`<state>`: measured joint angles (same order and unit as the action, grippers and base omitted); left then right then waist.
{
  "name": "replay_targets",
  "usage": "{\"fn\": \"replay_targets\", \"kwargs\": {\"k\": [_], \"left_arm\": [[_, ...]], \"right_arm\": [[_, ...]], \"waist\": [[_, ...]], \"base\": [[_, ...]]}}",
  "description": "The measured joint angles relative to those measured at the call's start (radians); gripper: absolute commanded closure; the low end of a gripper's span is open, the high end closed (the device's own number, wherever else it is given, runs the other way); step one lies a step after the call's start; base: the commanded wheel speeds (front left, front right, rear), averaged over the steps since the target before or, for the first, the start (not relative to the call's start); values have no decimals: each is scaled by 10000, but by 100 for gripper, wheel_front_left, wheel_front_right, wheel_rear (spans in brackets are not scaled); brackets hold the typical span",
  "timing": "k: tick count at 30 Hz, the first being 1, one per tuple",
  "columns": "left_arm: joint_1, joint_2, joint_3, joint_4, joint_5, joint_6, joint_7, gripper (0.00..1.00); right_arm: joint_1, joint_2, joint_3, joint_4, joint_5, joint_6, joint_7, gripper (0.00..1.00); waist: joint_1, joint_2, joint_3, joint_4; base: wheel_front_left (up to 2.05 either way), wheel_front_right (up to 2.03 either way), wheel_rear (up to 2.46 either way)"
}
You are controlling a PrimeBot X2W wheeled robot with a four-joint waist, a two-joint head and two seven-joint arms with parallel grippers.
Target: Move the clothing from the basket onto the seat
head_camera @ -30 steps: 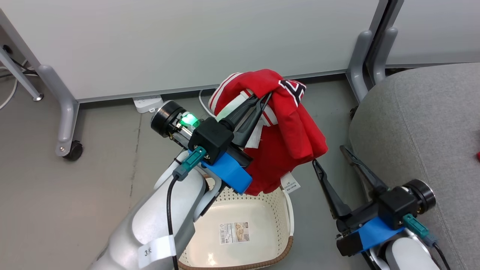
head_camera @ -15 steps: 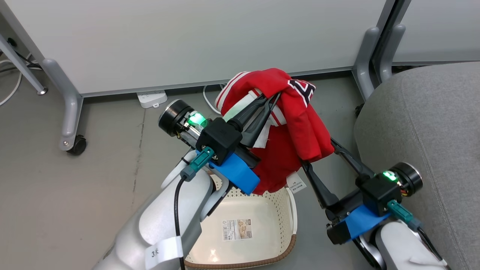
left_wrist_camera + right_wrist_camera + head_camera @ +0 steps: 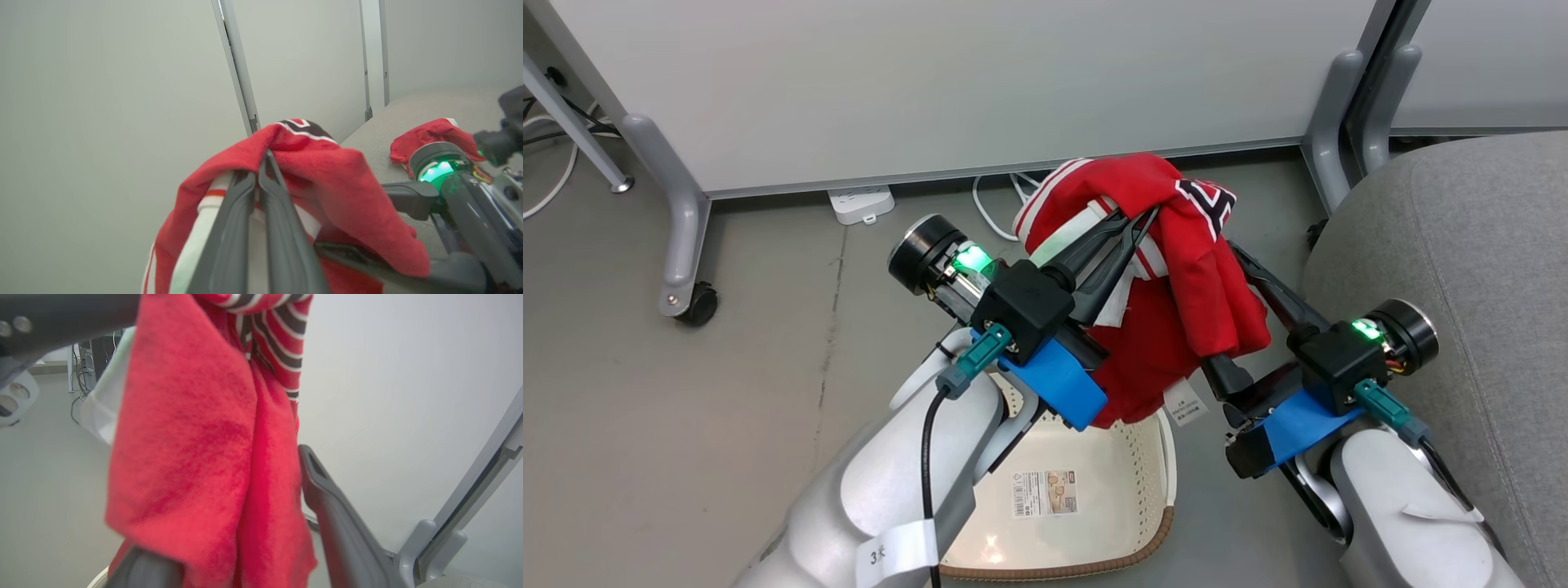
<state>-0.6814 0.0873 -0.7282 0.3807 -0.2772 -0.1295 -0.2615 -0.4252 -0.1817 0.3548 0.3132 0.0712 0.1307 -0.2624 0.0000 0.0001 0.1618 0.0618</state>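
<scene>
We've got the left gripper (image 3: 1143, 220) clenched on the jersey (image 3: 1143, 367) by its white trim. The garment hangs in the air, its hem just over the 12 o'clock rim of the basket (image 3: 1168, 457), whose floor is bare bar a paper label (image 3: 1045, 492). The right gripper (image 3: 1207, 265) sits at 3 o'clock of the bundle, jaws spread wide, a finger either side of the hanging fold, gripping nothing. The seat (image 3: 1462, 229) lies further out at 3 o'clock, w/ another red garment (image 3: 425, 134) on it. Risks, as we judge them:

- The left pinch looks thin, so a quick swing to 3 o'clock could shake the fabric loose onto the floor.
- An open right finger could hook the fold and tug it out.
- If the right closes and the arms pull apart, the cloth stretches or slips.
- The grippers are v. close, so they could knock together.
- A release too near the seat's edge may let the jersey slide off.
</scene>
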Motion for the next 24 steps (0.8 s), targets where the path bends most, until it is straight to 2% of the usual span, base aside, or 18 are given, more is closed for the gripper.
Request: {"fn": "replay_targets", "kwargs": {"k": [1, 2, 22, 23, 24], "left_arm": [[-5, -2, -12, 0, 0, 0, -2, 100], [-6, -4, -17, 0, -2, 0, -2, 100], [3, 19, -25, 29, -31, -2, 0, 100], [17, 10, 27, 48, -71, -2, -2, 0], [26, 4, 63, 98, -88, -2, -2, 0]], "right_arm": [[-16, 17, 15, 56, 2, 0, 2, 95], [-32, 44, 27, 92, 27, 0, 0, 100], [-72, 119, 86, 209, 217, 0, 0, 100], [-72, 119, 81, 207, 245, 0, 0, 100], [-72, 121, 77, 203, 261, 0, 0, 100]], "waist": [[0, 0, 0, 7], [0, 0, -3, 11], [0, 0, -76, -28], [0, 0, -76, -27], [0, 0, -75, -27]], "base": [[0, 0, 0], [0, 0, 0], [0, 0, 0], [0, 0, 0], [0, 0, 0]]}}
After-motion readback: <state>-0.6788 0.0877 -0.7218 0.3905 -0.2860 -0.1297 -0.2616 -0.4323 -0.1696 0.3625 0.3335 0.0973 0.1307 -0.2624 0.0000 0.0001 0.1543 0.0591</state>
